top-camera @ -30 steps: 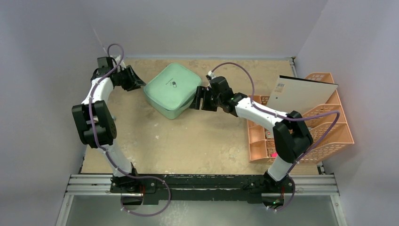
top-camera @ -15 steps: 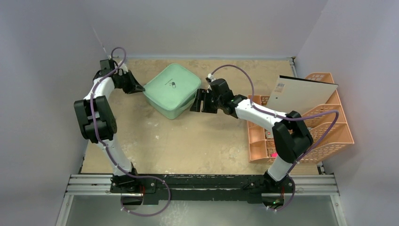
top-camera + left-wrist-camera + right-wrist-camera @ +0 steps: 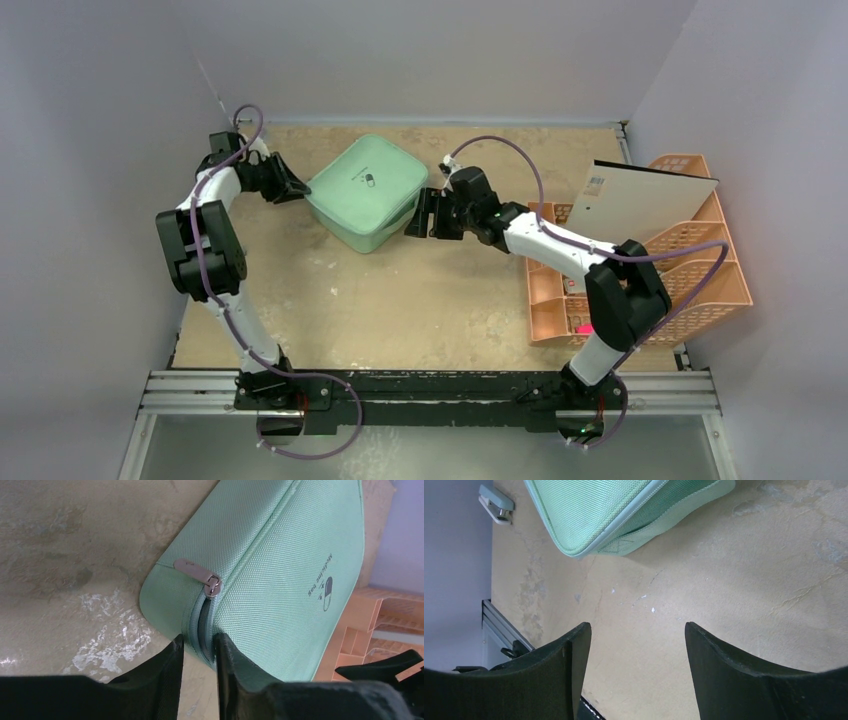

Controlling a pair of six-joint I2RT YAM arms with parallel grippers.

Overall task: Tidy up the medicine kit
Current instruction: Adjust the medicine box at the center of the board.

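Here, the mint-green rounded-square fabric medicine kit (image 3: 365,195) lies flat with its lid up on the tan mottled surface (image 3: 430,300). It sits toward the far side, left of centre, turned corner-on to the arms. At the kit's left corner is the left hand (image 3: 198,641), fingers narrowly apart and straddling the zip seam (image 3: 202,625) where it rounds the corner. Nothing looks pinched; whether the tips touch the fabric I cannot tell. The silver metal zip pull (image 3: 197,571) lies just beyond the fingertips, flat against the side wall and apart from them. Near the opposite, right corner is the right hand (image 3: 636,630), fingers spread wide and empty with bare surface between them. The kit's corner is ahead of its tips, not touching. Kit's look: woven textile, pale piping along the lid edge, a darker band of zip track at the near corner. A small dark pill logo (image 3: 327,587) with a line of print marks the lid. A peach plastic lattice rack (image 3: 700,275) stands at the surface's right edge, well apart from the kit, with a flat white board (image 3: 650,200) over it.
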